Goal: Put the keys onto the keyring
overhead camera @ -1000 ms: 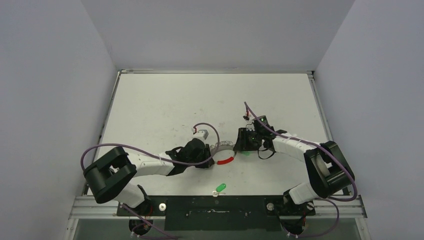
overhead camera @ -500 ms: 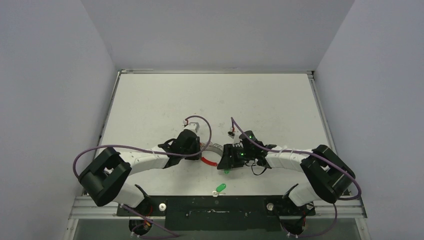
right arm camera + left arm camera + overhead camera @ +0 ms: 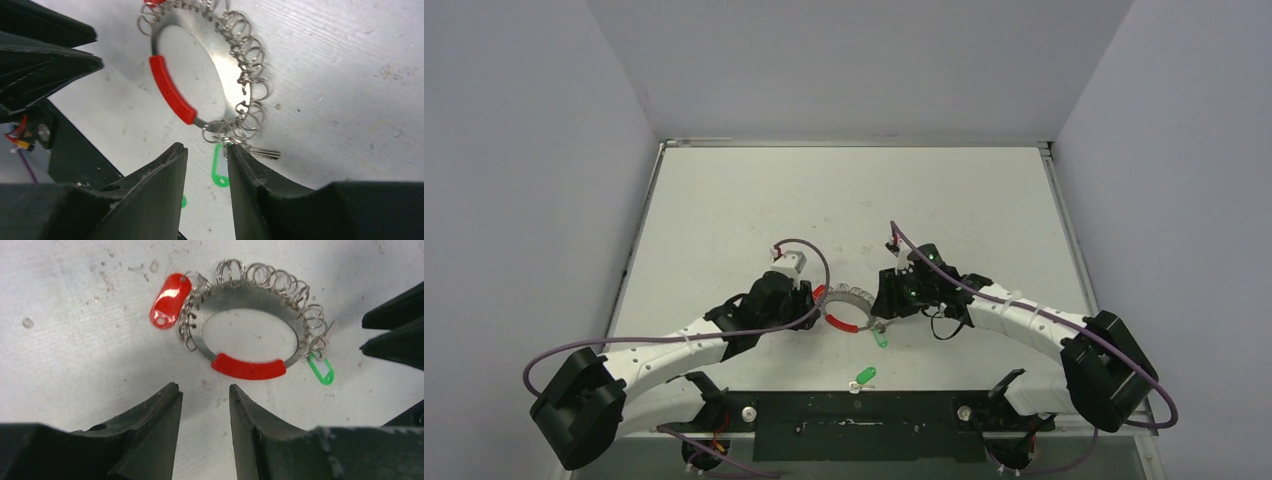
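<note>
The keyring lies flat on the white table between my two grippers: a metal band strung with many small wire rings, with a red sleeve on its near arc. It also shows in the right wrist view. One green-headed key lies at the ring's right edge, apparently hooked into a small ring; its head sits just beyond my right fingertips. The second green key lies loose near the front edge. My left gripper is open and empty, just short of the red sleeve. My right gripper is open and empty.
A red plastic tag hangs on the ring's left side. The right gripper's dark fingers stand at the right edge of the left wrist view. A black rail runs along the table's front edge; grey walls enclose the table.
The ring has slid left and a little nearer. The left arm has drawn back left and stands off the ring. The right gripper followed the ring left, with the green key beside it.
</note>
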`<action>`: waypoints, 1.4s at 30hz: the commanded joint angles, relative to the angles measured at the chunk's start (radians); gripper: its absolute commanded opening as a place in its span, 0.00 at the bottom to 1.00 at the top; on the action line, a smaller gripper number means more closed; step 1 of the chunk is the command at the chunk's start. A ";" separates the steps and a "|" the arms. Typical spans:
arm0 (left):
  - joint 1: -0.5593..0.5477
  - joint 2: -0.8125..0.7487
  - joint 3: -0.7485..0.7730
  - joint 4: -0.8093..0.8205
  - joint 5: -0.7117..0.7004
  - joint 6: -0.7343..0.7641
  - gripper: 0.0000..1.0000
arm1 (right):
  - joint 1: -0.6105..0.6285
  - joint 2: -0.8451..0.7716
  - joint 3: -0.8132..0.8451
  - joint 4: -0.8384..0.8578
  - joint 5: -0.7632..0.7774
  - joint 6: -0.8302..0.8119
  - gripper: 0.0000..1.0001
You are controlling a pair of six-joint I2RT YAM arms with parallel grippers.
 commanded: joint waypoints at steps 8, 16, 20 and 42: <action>-0.019 -0.098 -0.127 0.103 0.064 -0.117 0.39 | 0.066 0.018 0.073 -0.178 0.162 -0.189 0.35; -0.020 -0.078 -0.135 0.107 0.076 -0.126 0.39 | 0.204 0.028 0.137 -0.276 0.378 -0.299 0.44; -0.021 -0.070 -0.143 0.120 0.076 -0.132 0.39 | 0.226 0.041 0.155 -0.271 0.401 -0.331 0.41; -0.021 -0.076 -0.150 0.106 0.067 -0.136 0.39 | 0.309 0.236 0.240 -0.227 0.441 -0.402 0.23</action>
